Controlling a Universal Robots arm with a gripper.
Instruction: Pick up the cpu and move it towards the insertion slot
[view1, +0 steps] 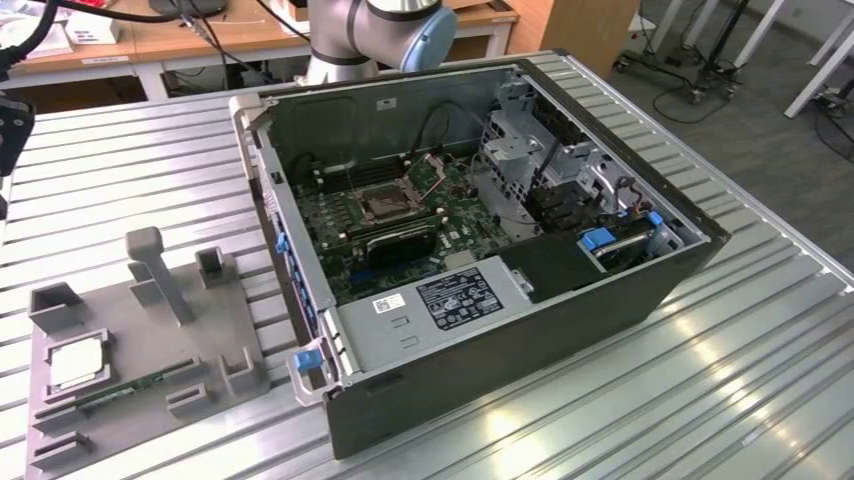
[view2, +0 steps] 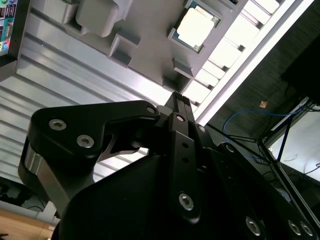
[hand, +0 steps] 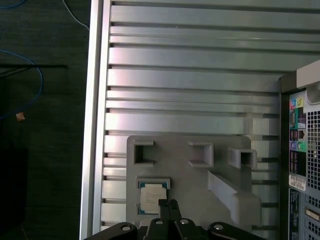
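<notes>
- In both wrist views I see the gripper (hand: 168, 203) (view2: 180, 96) with its fingertips pressed together and nothing between them.
- Beyond the fingertips lies the cpu (hand: 151, 196) (view2: 195, 27) (view1: 76, 358), flat in its square pocket, silvery top up; the gripper hangs above it, not touching.
- The pocket sits in the grey fixture (hand: 200, 175) (view1: 120, 320), at the end nearest the table edge (hand: 97, 150).
- In the exterior view, a green memory stick (view1: 127, 390) lies on the fixture just beside the cpu.
- Farther, to the exterior view's right, stands the open computer case (view1: 534, 300).
- Inside it, on the green board, I see the insertion slot (view1: 383, 203), well apart from the cpu.
</notes>
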